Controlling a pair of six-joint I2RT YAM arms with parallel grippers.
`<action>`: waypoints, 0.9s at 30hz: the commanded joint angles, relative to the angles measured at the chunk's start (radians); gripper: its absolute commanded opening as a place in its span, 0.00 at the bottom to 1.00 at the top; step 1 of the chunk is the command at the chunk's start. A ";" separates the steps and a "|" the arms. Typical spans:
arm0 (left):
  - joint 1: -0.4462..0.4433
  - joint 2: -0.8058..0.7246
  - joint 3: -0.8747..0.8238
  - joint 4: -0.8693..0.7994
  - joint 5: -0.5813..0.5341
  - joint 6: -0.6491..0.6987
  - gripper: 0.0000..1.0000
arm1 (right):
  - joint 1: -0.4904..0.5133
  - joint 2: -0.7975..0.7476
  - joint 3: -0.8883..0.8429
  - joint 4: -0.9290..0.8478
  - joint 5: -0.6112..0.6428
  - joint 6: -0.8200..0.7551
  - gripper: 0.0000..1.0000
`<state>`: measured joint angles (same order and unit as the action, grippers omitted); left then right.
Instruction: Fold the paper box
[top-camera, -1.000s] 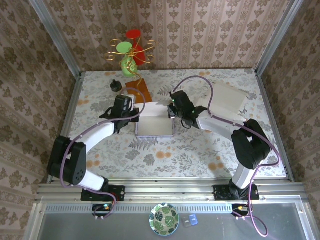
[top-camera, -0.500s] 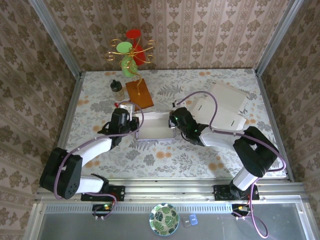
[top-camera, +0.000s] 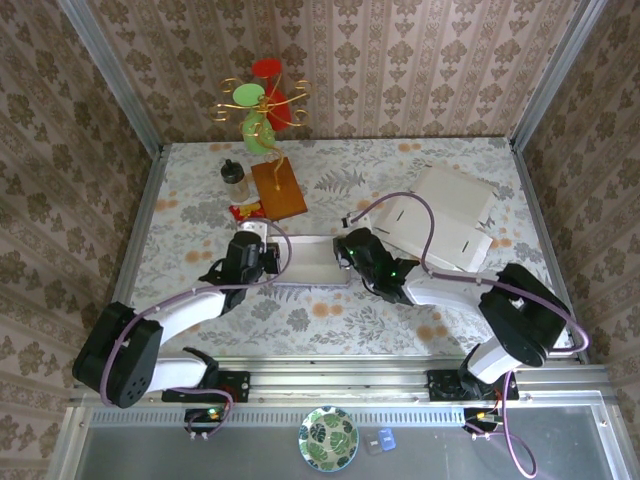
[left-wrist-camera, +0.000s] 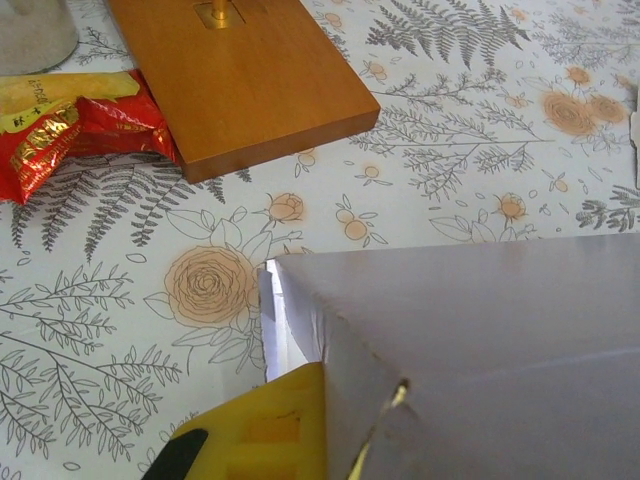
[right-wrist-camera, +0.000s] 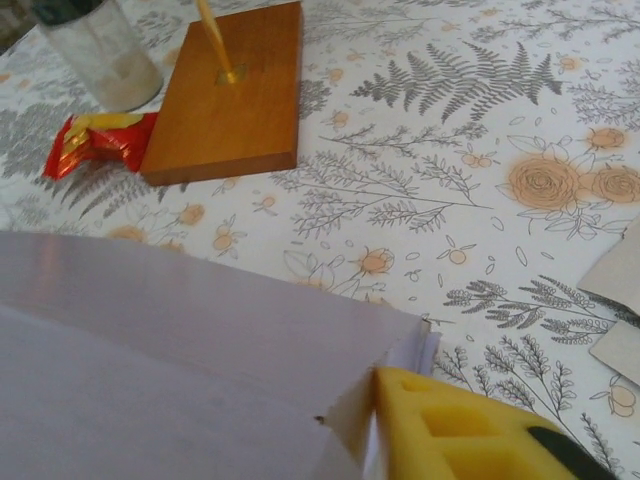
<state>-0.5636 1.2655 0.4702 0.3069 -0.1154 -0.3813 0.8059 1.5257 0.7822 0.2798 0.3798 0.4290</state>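
Top external view: paper box (top-camera: 310, 260) lies centrally, toward the near edge. Left gripper (top-camera: 262, 262) pinches its left wall; right gripper (top-camera: 347, 255) sits at its right corner, spread or pressing undeterminable. Opposed holds apparently steady the walls for folding.

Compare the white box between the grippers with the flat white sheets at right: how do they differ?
The paper box has raised walls; the flat sheets lie unfolded. The paper box sits mid-table between the left gripper and right gripper; the flat sheets lie far right, apart from both. The flat sheets cover more table than the paper box. Both look white.
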 joint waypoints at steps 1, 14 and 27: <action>-0.031 -0.011 -0.018 -0.049 -0.008 0.021 0.00 | 0.015 -0.065 0.023 -0.107 -0.079 0.070 0.40; -0.051 -0.008 0.019 -0.088 -0.050 0.067 0.00 | 0.003 -0.201 0.090 -0.392 -0.290 0.262 0.88; -0.064 -0.003 0.034 -0.103 -0.065 0.069 0.00 | -0.112 -0.277 0.272 -0.705 -0.578 0.417 0.98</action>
<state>-0.6189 1.2617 0.4858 0.2626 -0.1738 -0.3279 0.7181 1.2816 0.9936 -0.3027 -0.1005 0.7853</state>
